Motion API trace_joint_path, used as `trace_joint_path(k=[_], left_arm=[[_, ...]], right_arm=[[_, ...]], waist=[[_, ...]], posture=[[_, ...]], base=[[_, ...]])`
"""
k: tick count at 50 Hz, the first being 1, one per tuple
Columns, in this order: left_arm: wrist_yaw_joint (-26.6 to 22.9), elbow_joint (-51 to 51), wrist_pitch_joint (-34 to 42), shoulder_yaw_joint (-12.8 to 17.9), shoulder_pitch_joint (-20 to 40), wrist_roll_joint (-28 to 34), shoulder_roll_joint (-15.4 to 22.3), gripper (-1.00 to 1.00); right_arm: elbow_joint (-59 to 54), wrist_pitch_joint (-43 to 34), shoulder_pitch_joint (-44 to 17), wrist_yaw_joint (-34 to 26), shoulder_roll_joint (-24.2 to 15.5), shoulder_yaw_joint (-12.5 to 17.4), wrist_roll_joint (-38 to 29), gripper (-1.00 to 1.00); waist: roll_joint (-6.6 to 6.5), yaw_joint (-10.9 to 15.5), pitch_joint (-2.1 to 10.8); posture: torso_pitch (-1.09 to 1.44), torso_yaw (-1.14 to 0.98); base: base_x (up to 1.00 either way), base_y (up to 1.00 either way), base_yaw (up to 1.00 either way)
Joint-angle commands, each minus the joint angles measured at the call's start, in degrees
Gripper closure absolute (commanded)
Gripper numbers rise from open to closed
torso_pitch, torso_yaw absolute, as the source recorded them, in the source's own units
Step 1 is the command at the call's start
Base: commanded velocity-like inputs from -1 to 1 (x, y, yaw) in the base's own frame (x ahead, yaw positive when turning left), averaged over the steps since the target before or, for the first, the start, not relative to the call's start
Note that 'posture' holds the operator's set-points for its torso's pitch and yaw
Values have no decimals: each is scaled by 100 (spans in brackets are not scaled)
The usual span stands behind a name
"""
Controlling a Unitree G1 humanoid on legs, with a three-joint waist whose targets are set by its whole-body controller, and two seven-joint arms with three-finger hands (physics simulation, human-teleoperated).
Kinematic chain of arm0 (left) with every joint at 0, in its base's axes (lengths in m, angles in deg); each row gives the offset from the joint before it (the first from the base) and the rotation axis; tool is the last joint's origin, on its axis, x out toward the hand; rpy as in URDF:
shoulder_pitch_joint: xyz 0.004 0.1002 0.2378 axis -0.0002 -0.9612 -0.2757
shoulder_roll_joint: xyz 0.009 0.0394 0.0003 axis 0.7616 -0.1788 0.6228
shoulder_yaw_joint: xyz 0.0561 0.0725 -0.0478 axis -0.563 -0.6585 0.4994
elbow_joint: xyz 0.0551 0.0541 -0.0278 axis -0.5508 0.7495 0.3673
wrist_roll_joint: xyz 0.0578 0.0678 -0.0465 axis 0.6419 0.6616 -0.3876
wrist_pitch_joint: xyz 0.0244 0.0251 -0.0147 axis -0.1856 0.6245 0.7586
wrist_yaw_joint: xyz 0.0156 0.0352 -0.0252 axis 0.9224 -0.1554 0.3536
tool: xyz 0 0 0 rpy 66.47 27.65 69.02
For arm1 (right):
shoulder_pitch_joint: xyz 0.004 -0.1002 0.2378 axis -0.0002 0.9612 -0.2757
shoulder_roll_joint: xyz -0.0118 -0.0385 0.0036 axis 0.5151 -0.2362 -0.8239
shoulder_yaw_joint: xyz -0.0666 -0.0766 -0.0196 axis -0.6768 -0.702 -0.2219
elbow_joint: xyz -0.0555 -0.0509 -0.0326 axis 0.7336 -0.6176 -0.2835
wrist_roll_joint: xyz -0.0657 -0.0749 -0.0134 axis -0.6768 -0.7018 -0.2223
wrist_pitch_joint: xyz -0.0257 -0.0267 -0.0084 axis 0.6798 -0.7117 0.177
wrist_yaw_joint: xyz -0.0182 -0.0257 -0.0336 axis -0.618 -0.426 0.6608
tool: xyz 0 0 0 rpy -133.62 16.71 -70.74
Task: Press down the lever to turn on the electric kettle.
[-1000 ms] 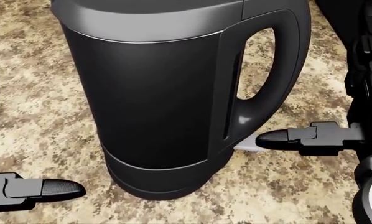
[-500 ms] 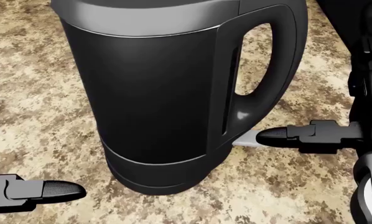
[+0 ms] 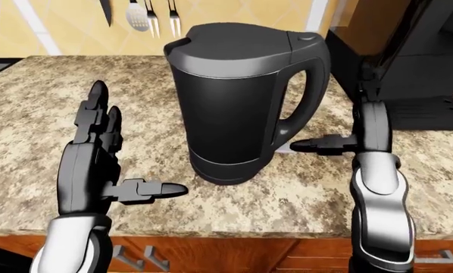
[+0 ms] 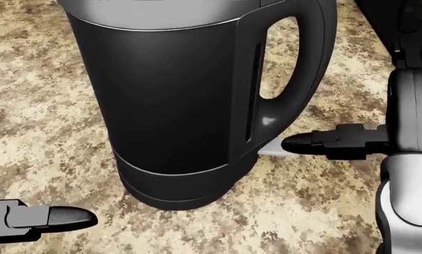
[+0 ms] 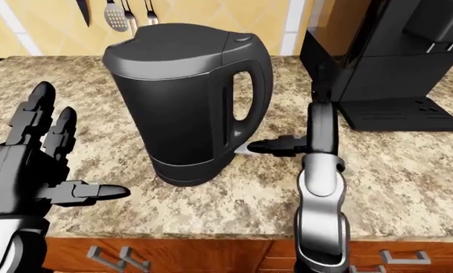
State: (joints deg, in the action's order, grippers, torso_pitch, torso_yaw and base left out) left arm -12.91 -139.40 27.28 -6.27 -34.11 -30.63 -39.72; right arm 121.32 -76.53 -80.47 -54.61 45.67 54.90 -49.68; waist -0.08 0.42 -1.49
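Granite counter point(image 3: 29, 102), right hand point(image 3: 340, 144) thumb tip on kettle point(image 3: 238, 96) lever point(image 4: 269, 148), left hand point(image 3: 94, 165) splayed open, touching nothing

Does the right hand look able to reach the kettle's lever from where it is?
Probably yes. The right hand has a fingertip at the pale lever under the kettle handle, nothing lying between them; whether it touches is unclear. The left hand stays clear, open.

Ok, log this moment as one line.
kettle upright on counter | right hand fingertip at lever | left hand open, apart | lever not visibly pressed
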Motion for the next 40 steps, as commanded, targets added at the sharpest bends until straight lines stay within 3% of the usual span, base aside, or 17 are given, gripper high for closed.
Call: trace_joint_path(k=[1,9,26,40], left_arm=[[9,-141,-178,13,98,0,32,-100],[6,-127,-207,31,82,-21,29,-100],[8,-142,-200,41,77,-37,33,-100],[11,-118,-224,47,76,-45,31,-100]], right_arm=[[158,237,-169,97,17,-86,-216,-100],[104,215,-260,109,329,-466,-801,-100],[-400,576,-71,-93,268,-460,-1583,-100],[-581,1004,400,-73,493,-522,-1689,-100]], waist=[[-2,2,98],[-39,3,114],[-39,10,156],[-9,12,178]], posture=[[0,0],[0,0],[0,0],[0,0]], base=[[0,0,0],[0,0,0],[0,0,0],[0,0,0]])
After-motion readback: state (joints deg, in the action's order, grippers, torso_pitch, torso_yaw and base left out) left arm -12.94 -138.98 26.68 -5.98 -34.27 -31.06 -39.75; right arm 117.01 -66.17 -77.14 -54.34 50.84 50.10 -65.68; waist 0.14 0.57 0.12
